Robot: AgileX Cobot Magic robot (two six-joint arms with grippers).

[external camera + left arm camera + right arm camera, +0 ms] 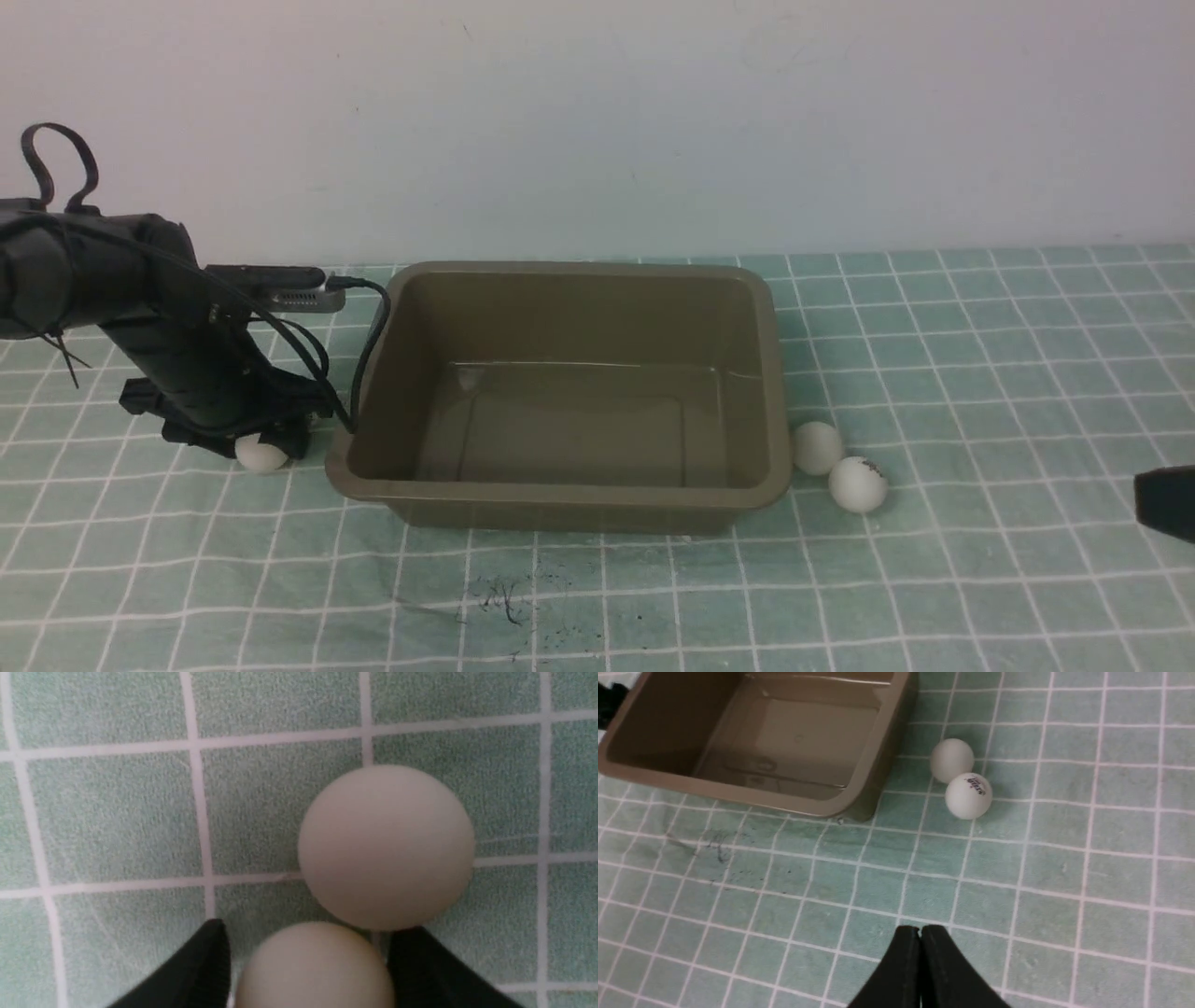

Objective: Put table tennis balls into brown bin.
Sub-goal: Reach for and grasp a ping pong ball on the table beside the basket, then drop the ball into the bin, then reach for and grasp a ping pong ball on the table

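Observation:
The brown bin (560,493) stands empty at mid-table; its near corner shows in the right wrist view (738,795). My left gripper (271,437) is down on the cloth left of the bin. In the left wrist view its black fingers (205,961) press both sides of a white table tennis ball (313,970), and a second ball (387,847) lies just beyond the tips, touching the first. One ball (261,455) shows under that gripper in the front view. Two more balls (817,447) (857,483) lie right of the bin, one with a printed logo (969,795). My right gripper (920,929) is shut and empty.
A green checked cloth (980,373) covers the table, with dark scribble marks (504,597) in front of the bin. A pale wall stands close behind. The left arm's cables (369,355) hang beside the bin's left wall. The right gripper's tip (1167,499) shows at the right edge.

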